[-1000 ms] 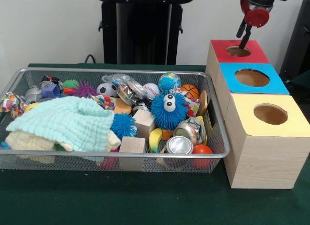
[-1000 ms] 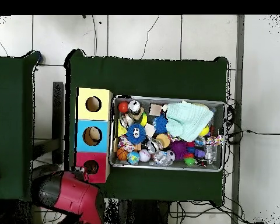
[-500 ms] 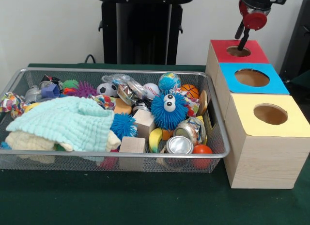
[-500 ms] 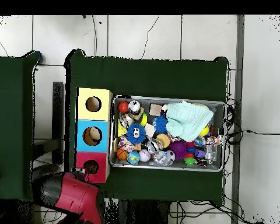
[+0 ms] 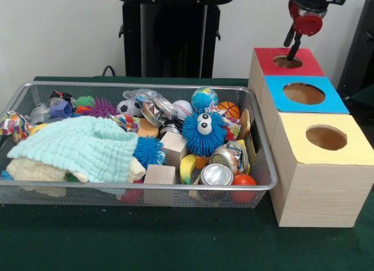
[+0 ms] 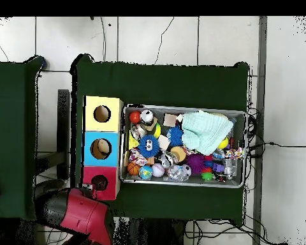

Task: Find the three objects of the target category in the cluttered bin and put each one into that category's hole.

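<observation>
The wire mesh bin (image 5: pixel 140 84) holds a heap of toys, balls, cans and cloths; it also shows in the overhead view (image 6: pixel 181 107). None of the soft animal toys shows; a mint cloth (image 5: pixel 82 147) covers the bin's left part. The round hole (image 5: pixel 287 62) in the red-topped box lies at the far right, and in the overhead view (image 6: pixel 99 182) at the lower left. My gripper (image 5: pixel 290 52) hangs just above that hole, open and empty. The red arm (image 6: pixel 79 214) reaches toward the red box.
The blue-topped box (image 5: pixel 304 94) and the yellow-topped box (image 5: pixel 326 137) stand in a row in front of the red one. A fuzzy blue ball with googly eyes (image 5: pixel 203 132), wooden cubes (image 5: pixel 159 174), cans (image 5: pixel 216 175) and small balls fill the bin's right half.
My gripper still hangs above the red box's hole. Nothing in the bin has moved.
</observation>
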You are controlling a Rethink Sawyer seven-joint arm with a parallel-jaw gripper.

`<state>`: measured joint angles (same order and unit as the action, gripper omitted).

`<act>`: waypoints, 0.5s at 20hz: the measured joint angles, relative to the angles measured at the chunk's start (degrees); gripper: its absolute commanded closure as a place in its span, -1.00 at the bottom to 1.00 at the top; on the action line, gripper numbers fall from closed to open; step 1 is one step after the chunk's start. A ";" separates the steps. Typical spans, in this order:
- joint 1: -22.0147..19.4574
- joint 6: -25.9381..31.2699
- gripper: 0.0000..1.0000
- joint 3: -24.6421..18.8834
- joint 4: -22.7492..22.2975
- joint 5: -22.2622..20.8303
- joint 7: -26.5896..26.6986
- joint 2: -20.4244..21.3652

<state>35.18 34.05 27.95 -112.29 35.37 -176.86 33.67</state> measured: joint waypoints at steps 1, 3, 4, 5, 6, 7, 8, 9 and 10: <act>0.00 0.00 -1.00 0.00 -0.01 0.00 0.00 0.12; -0.08 0.00 -1.00 -0.04 -0.04 0.00 0.00 0.41; -0.14 0.00 -1.00 -0.08 -0.07 0.00 0.00 0.55; -0.35 0.00 -1.00 -0.19 -0.20 0.00 0.00 0.88; -0.40 0.00 -1.00 -0.20 -0.23 0.00 0.00 0.94; -0.60 0.00 -1.00 -0.25 -0.36 0.00 0.00 1.20; -1.27 -0.17 -1.00 -0.36 -0.77 -0.08 0.00 1.74; -1.79 -0.40 -1.00 -0.46 -1.09 -0.26 0.00 2.08; -2.02 -0.54 -1.00 -0.51 -1.24 -0.35 0.00 2.22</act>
<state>33.16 33.51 27.43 -113.52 35.02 -176.86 35.90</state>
